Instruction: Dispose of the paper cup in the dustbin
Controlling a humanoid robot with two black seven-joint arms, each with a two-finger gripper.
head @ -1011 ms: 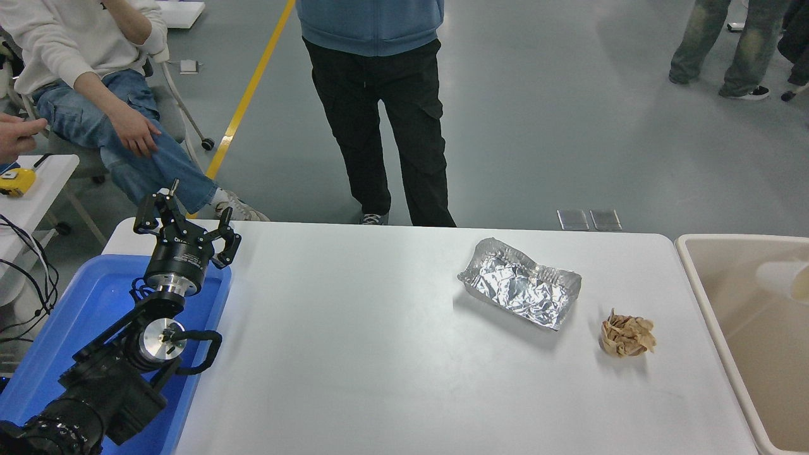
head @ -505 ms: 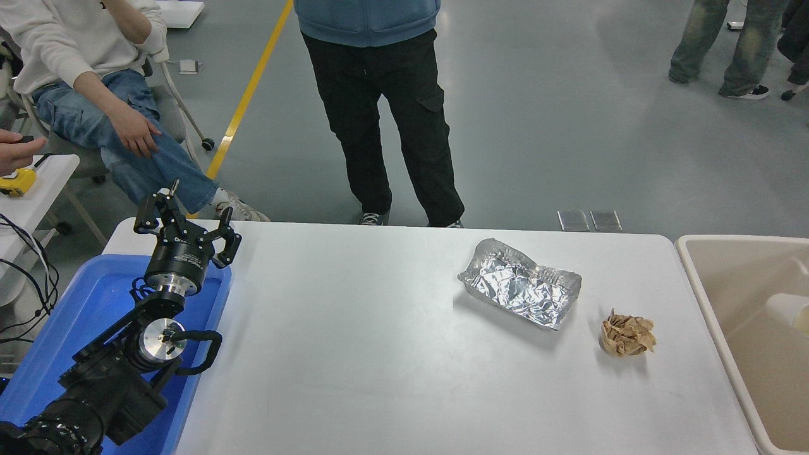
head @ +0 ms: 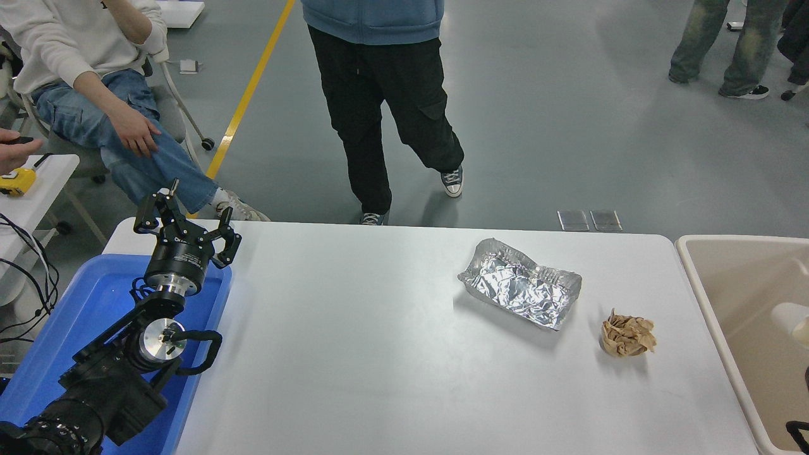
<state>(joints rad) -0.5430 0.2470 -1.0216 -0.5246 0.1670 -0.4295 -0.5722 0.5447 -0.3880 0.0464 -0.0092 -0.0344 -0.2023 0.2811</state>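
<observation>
We see the cup (head: 793, 317) lying in the bin (head: 701, 297) at three o'clock; left pincer (head: 189, 218) open, parked at eight o'clock.

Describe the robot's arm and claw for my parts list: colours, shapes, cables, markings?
The left arm is black, built of chunky blocky links with a round silver joint cap and a looped black cable. Its claw has black linked fingers on a cylindrical black wrist with a silver ring; the small white print is unreadable.

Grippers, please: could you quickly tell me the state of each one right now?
Left gripper: parked over the blue tray, jaws open, holding nothing.
Right gripper: only a dark sliver shows at the lower right edge; its state cannot be told.
</observation>
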